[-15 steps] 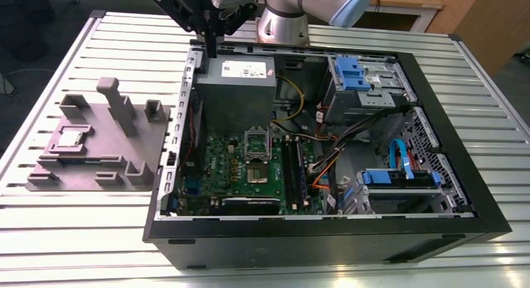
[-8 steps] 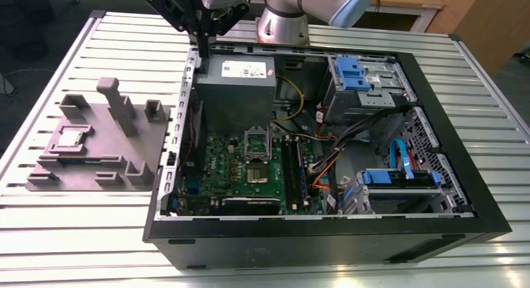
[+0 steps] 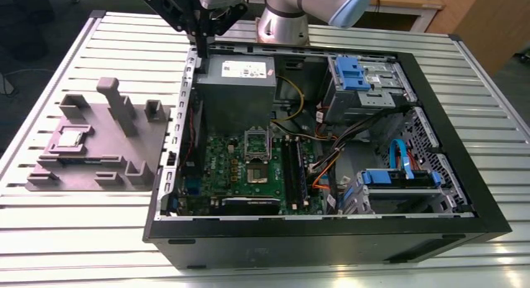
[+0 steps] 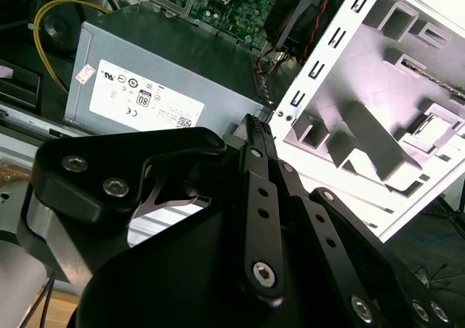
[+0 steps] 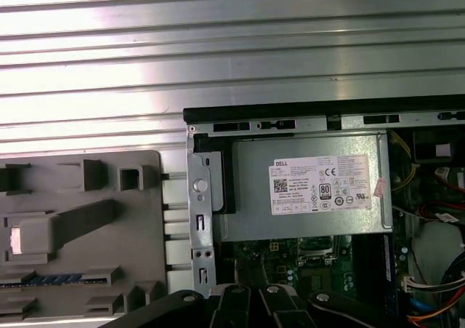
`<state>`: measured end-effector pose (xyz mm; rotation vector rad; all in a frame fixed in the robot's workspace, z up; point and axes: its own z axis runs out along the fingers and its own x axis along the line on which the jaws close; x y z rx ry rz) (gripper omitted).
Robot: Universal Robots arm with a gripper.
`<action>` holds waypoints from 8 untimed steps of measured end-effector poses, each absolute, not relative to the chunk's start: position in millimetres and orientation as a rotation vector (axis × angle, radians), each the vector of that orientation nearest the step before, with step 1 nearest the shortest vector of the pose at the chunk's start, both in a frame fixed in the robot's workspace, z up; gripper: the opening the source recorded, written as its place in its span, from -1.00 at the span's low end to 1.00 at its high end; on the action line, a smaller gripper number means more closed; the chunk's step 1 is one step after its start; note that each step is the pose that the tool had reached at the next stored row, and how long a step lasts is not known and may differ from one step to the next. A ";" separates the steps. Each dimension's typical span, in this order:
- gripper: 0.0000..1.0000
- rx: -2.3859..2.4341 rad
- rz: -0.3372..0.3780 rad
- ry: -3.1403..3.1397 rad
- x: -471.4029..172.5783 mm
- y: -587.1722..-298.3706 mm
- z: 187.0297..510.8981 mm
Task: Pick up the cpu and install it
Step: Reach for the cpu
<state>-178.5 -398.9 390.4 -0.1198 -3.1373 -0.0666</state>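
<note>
Silver-grey and square, the cpu (image 3: 71,138) lies flat in a shallow recess of a grey moulded fixture (image 3: 108,154). The fixture rests on the slatted metal tabletop (image 3: 83,238), at the exterior view's left of an open black computer case (image 3: 331,238). Nothing touches the chip. Upright posts and blocks of the fixture stand around it, the tallest one between it and the case.

The gripper (image 3: 201,47) hangs over the far left corner of the case, above the case's left wall and just beside the grey power-supply box (image 3: 236,83). It is well apart from the cpu, which sits nearer and further to the exterior view's left. In the second wrist view the black fingers (image 4: 256,161) come together to a single narrow tip with nothing held between them. That tip points down at the edge of the case where the power-supply box meets the perforated metal wall.

Inside the case, the green motherboard (image 3: 240,170) lies near the power-supply box. Its metal socket frame (image 3: 257,139) is raised and the socket (image 3: 258,174) below it is bare. Black memory slots run beside the socket toward the exterior view's right. Further right are blue-tabbed drive bays (image 3: 360,74) and loose bundles of coloured cables. The arm's pale base (image 3: 286,18) stands on the tabletop behind the case's far edge.
</note>
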 end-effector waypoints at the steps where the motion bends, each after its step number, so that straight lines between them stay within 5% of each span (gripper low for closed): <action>1: -0.80 -0.120 -0.067 -3.137 -178.7 -398.9 390.4; 8: -0.80 -0.120 -0.067 -3.137 -182.5 -399.0 390.2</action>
